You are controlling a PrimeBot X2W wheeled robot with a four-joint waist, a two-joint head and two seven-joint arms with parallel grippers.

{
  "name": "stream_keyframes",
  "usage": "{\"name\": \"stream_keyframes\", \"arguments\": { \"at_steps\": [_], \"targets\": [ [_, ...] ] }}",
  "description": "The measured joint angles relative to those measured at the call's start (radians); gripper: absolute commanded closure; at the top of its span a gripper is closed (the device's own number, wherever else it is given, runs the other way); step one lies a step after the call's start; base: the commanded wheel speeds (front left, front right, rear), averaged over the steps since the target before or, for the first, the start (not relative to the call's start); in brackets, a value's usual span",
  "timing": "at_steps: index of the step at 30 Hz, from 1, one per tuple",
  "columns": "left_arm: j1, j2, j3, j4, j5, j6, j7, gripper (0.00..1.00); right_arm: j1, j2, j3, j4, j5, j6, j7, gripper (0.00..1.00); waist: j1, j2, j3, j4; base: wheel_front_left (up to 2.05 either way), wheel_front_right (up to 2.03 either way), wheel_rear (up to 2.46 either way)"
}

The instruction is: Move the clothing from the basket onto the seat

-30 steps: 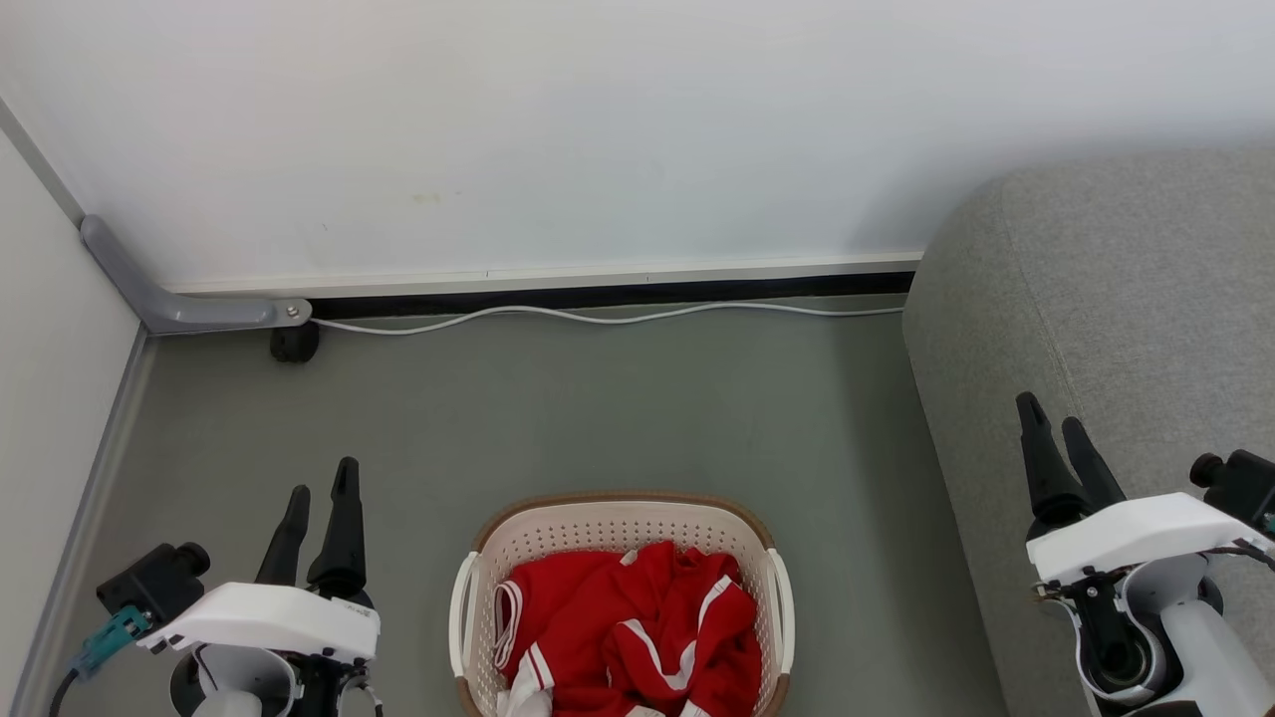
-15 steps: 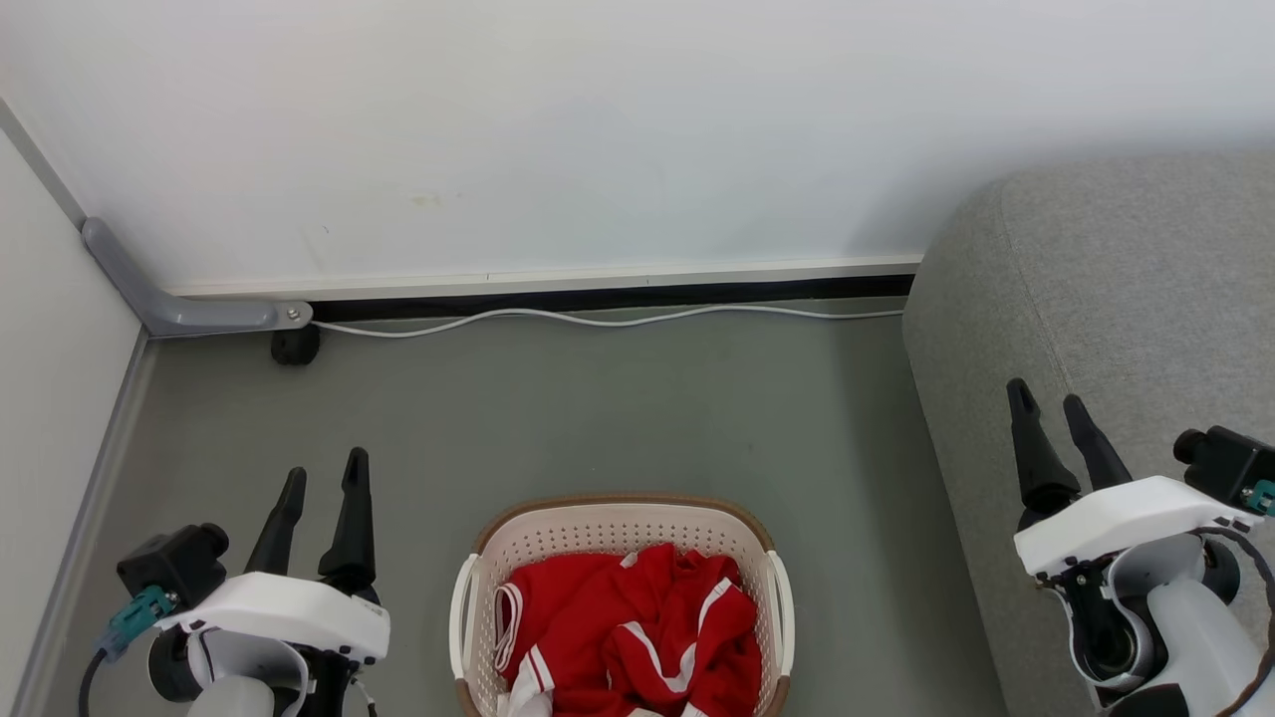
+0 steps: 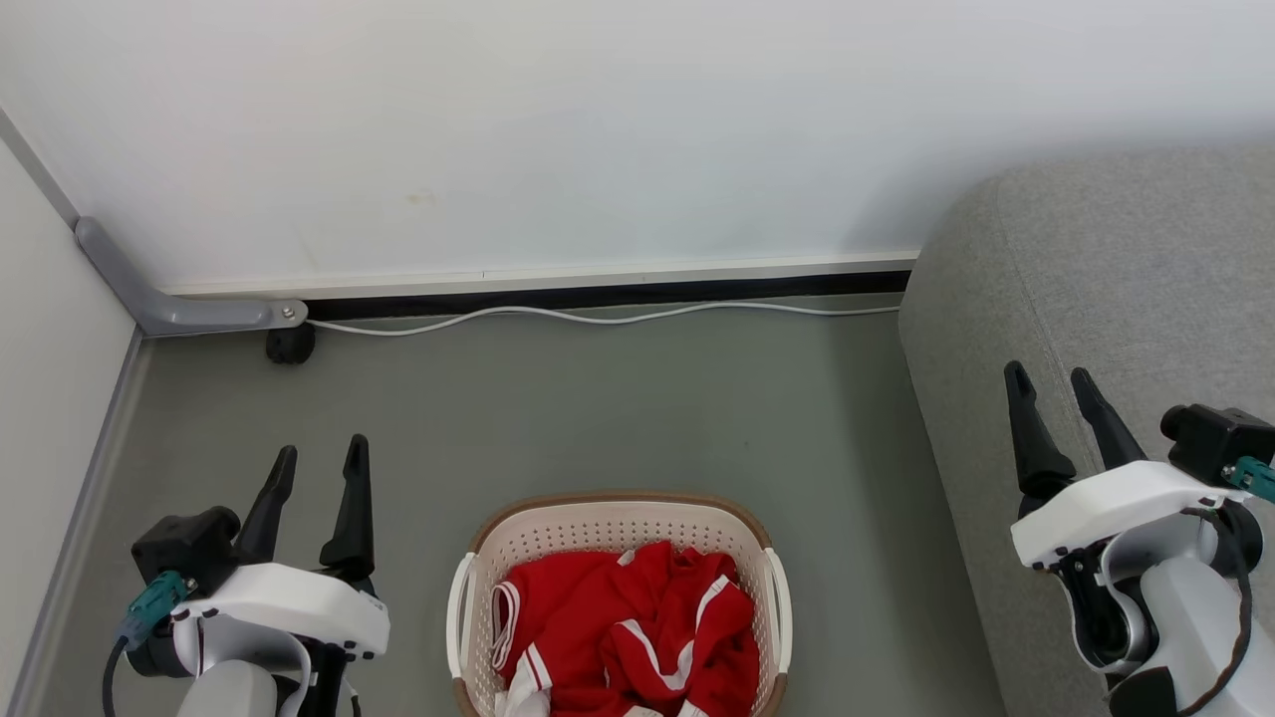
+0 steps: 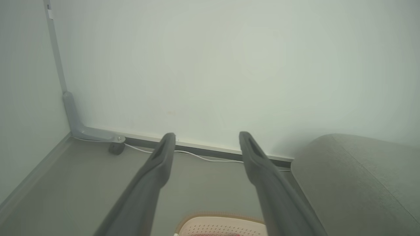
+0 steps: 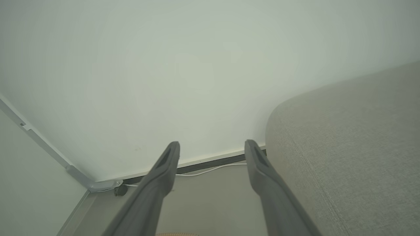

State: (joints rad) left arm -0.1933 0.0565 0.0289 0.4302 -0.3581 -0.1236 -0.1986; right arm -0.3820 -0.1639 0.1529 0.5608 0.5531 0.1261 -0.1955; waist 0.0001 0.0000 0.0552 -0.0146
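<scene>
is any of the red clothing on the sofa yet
No, the red clothing lies heaped inside the basket on the floor, apart from the grey sofa.

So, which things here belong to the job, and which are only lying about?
Belong to the job:
- clothing, red, lying in the basket
- basket, on the floor
- seat, grey, at the right

Only lying about:
- white cable along the wall
- grey bracket in the corner
- small black wheel by the bracket's end
</scene>
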Motion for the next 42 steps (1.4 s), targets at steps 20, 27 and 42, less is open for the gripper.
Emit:
{"name": "stream_keyframes", "arguments": {
  "at_steps": [20, 27, 42],
  "targets": [
    [-0.039, 0.000, 0.013, 0.013, 0.217, 0.000, -0.050, 0.00, -0.061, -0.020, 0.011, 0.030, -0.204, 0.000, -0.052, 0.00, 0.0000, 0.0000, 0.019, 0.000, 0.00, 0.00, 0.00],
    [-0.040, -0.002, 0.017, 0.022, 0.217, 0.000, -0.050, 0.00, -0.061, -0.019, -0.010, 0.030, -0.212, 0.000, -0.053, 0.00, 0.0000, 0.0000, 0.023, -0.001, 0.00, 0.00, 0.00],
    [-0.044, -0.012, -0.020, 0.033, 0.205, 0.000, -0.050, 0.00, -0.088, -0.020, -0.026, -0.034, -0.212, 0.000, -0.053, 0.00, 0.0000, 0.0000, 0.094, 0.001, 0.00, 0.00, 0.00]
  ]
}}
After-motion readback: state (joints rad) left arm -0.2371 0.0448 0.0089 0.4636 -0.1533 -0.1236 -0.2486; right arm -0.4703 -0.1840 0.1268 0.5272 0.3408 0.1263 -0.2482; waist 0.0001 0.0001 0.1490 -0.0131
